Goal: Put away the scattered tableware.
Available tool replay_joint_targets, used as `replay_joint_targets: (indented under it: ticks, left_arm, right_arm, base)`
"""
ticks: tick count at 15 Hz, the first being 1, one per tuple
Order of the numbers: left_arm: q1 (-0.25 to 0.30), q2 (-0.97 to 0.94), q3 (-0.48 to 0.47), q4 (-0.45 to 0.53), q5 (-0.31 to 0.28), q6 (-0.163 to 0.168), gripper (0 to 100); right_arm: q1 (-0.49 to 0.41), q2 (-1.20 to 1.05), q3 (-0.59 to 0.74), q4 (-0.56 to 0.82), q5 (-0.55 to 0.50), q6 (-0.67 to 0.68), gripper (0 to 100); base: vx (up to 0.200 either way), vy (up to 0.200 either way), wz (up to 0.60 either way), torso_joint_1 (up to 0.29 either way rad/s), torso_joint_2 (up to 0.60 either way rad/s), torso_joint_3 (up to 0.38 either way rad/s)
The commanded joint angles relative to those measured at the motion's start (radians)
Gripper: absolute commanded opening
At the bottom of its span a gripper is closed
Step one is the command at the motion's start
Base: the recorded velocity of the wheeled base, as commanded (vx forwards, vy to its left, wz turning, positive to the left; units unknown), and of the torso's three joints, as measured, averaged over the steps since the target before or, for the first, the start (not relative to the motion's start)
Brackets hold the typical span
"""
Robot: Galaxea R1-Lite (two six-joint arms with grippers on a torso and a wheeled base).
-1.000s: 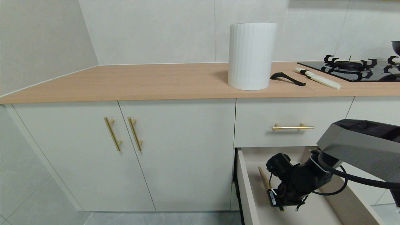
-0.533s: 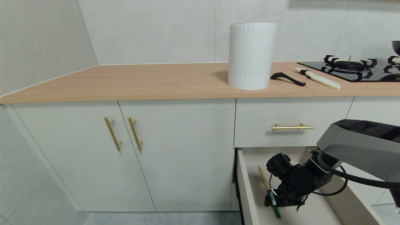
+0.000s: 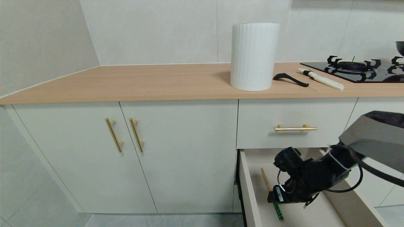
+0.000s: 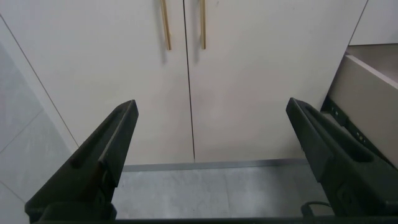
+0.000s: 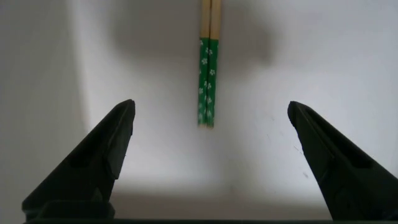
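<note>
A pair of wooden chopsticks (image 3: 270,194) with green ends lies on the floor of the open lower drawer (image 3: 249,192); the right wrist view shows the chopsticks (image 5: 208,68) lying free. My right gripper (image 5: 210,162) is open above their green ends, inside the drawer, holding nothing. On the wooden counter, a black spoon (image 3: 289,79) and a white knife (image 3: 321,79) lie right of the tall white ribbed container (image 3: 253,56). My left gripper (image 4: 211,168) is open low in front of the cabinet doors (image 4: 186,74), with nothing between its fingers.
A gas hob (image 3: 359,70) sits at the counter's far right. A closed drawer with a gold handle (image 3: 295,128) is above the open one. The double cabinet doors (image 3: 126,151) with gold handles are closed. The left counter stretch (image 3: 142,80) is bare.
The chopsticks now lie free on the drawer floor, where a second ago they were at my right gripper. The right arm has moved slightly up.
</note>
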Motion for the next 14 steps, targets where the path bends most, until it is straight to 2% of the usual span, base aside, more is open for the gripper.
replay_joint_targets:
  ticks: [1,6,9,14]
  left_arm:
    - [0.0,0.0,0.0,0.0,0.0,0.0,100]
    - [0.0,0.0,0.0,0.0,0.0,0.0,100]
    - [0.0,0.0,0.0,0.0,0.0,0.0,100]
    - [0.0,0.0,0.0,0.0,0.0,0.0,100]
  right_arm:
    - [-0.068,-0.263,0.029,0.078,0.031,-0.055,100]
    - [-0.269,-0.559,0.026,0.113,0.081,-0.197,100]
    - [-0.304,-0.607,0.028,0.113,0.111,-0.222,100]
    - [-0.306,-0.596,0.035,0.111,0.109,-0.23,100]
  base:
    - [0.0,0.0,0.0,0.0,0.0,0.0]
    - [0.0,0.0,0.0,0.0,0.0,0.0]
    - [0.0,0.0,0.0,0.0,0.0,0.0]
    - [0.0,0.0,0.0,0.008,-0.03,-0.019]
